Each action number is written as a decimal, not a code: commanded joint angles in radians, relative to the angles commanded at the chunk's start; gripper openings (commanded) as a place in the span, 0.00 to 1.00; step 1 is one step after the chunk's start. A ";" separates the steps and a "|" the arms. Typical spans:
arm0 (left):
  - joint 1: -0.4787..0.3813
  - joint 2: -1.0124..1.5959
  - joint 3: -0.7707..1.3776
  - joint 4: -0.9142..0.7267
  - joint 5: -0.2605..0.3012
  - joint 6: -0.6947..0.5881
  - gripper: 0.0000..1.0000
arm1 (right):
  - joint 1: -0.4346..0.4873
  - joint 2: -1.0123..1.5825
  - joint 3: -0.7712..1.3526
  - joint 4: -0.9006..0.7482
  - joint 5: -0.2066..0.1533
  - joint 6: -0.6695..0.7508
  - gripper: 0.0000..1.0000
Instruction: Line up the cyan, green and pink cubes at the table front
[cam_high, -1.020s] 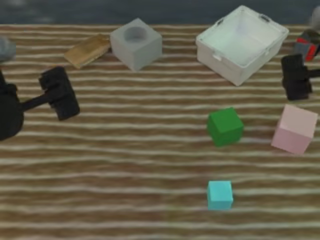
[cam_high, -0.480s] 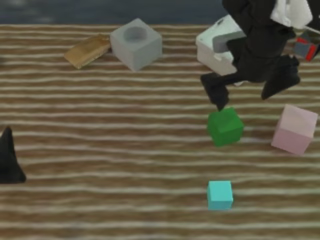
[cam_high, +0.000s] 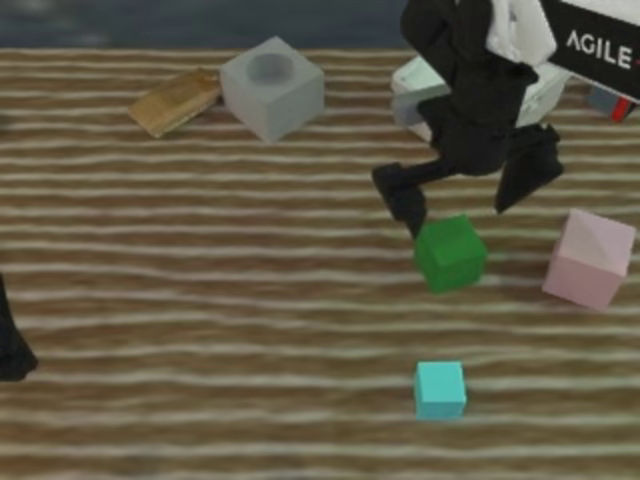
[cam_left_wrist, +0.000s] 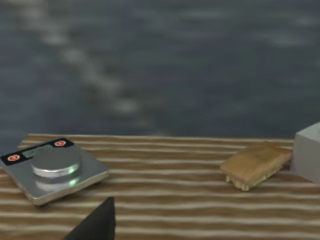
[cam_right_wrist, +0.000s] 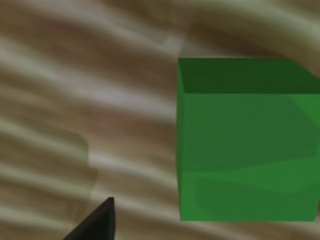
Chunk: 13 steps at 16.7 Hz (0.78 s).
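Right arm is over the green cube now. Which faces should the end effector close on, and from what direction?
Come straight down from above. The green cube sits flat on the table, turned slightly against the stripes, with free space all around, so pinch two opposite side faces, fingers aligned to that turn. The right end effector already hangs open just behind it.

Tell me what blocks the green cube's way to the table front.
Only the cyan cube sits straight in front of the green cube; bare table lies either side. The right hand hovers open by the green cube.
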 joint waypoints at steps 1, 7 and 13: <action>0.000 0.000 0.000 0.000 0.000 0.000 1.00 | 0.000 0.000 0.000 0.000 0.000 0.000 1.00; 0.000 0.000 0.000 0.000 0.000 0.000 1.00 | -0.001 0.034 -0.079 0.113 0.000 -0.001 1.00; 0.000 0.000 0.000 0.000 0.000 0.000 1.00 | 0.001 0.095 -0.201 0.296 0.001 0.002 1.00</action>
